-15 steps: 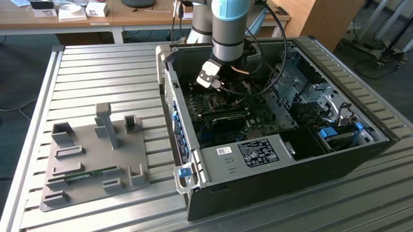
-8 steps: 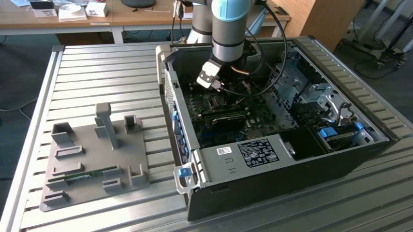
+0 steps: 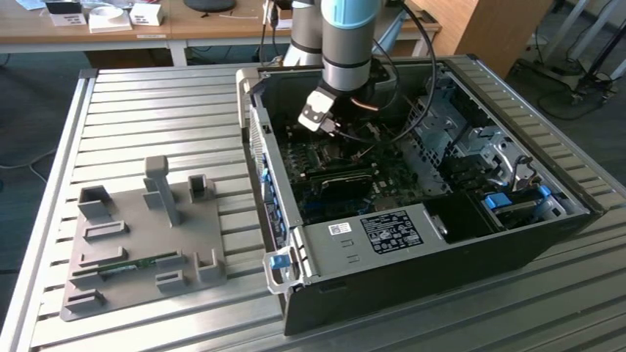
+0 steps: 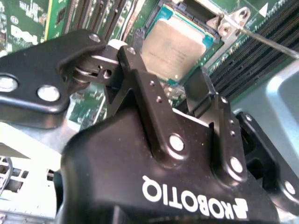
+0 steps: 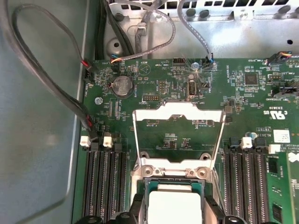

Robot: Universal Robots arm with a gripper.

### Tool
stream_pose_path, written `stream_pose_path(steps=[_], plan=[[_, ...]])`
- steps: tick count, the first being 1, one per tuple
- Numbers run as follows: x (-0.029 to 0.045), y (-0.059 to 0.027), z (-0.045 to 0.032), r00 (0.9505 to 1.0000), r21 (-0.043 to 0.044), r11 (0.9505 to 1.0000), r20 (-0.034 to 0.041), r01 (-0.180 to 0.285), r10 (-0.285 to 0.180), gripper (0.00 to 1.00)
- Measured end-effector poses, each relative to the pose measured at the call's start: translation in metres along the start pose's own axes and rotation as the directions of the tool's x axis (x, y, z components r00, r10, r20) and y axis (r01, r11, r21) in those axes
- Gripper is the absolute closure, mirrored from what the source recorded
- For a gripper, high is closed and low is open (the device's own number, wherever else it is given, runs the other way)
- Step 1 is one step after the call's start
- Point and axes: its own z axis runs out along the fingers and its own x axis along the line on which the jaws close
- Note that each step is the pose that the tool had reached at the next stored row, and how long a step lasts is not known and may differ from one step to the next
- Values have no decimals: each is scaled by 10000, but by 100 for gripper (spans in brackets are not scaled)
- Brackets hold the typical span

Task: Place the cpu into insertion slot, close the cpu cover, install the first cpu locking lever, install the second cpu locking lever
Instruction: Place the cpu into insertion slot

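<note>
Gripper (image 4: 162, 65) low inside pc case (image 3: 411, 282), far end of mobo (image 5: 243, 107); grip state: part open. Cpu (image 5: 175, 207) sits in insertion slot (image 4: 184, 9) right below it. Cpu cover (image 5: 177, 111) flipped up, open.

Open cpu cover (image 5: 177, 111) and memory slots (image 5: 103, 182) hem the cpu (image 5: 174, 205); overhead is free.

End effector (image 4: 161, 63) above cpu (image 4: 180, 43)

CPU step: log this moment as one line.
cpu: lying in slot | cover: open, not over cpu | gripper: close above cpu, inside the case
</note>
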Motion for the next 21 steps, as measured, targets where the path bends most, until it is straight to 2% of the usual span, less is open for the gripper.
stream_pose_path(steps=[8, 19, 21], plan=[[3, 20, -140, 10000, 0, 10000, 0, 0, 0, 39], [3, 20, -144, 10000, -1, 10000, 6, 1, -1, 39], [4, 29, -143, 10000, 32, 10000, 8, 0, 0, 39]])
